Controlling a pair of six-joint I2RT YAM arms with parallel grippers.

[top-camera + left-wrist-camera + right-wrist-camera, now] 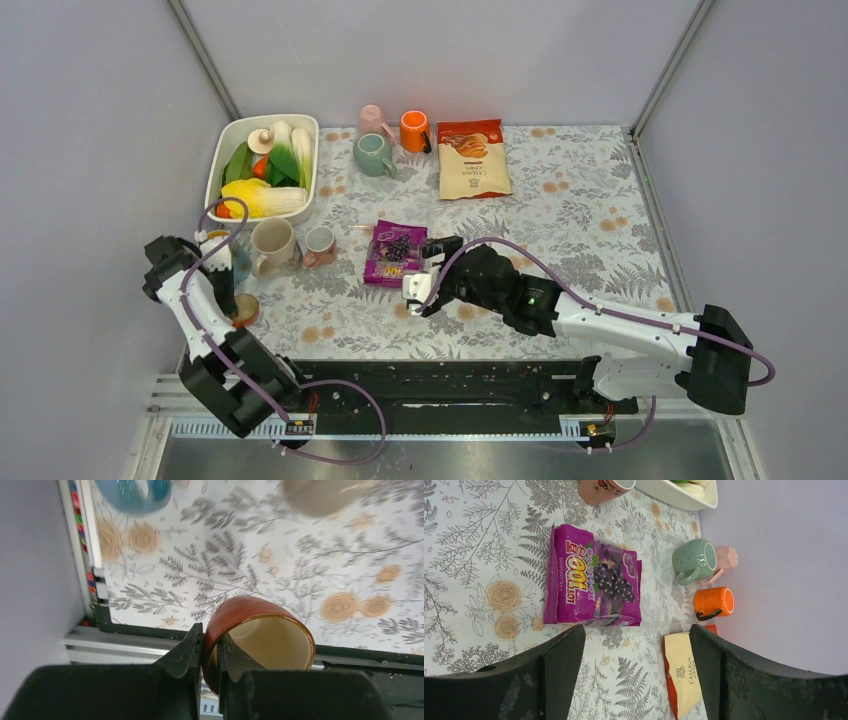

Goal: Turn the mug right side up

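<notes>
Biggest worry is the table itself, or rather where it runs out. Your brown mug is at the near-left corner, right by the black rail, so if it drops it can roll off the cloth instead of landing on it.

The right gripper is spread wide with nothing in it, hovering beside the purple candy bag mid-table. It's well away from the mug, so it can't catch anything. The worst it can do is shove that bag if it dips.

Next are the neighbours. A cream mug and a blue mug stand close to your left arm, so a wide wrist swing while you rotate could clip one of them.

Then the mug itself. The left gripper is clamped on its wall, one finger inside and one outside, with the mouth tipped toward the wrist camera. I can't tell if it's touching the table.

Smallest thing, and probably the real risk, is that thin rim pinch. Glazed ceramic can pivot or slip between the pads as you turn it, so go slow and set the base down flat before you let go.
</notes>
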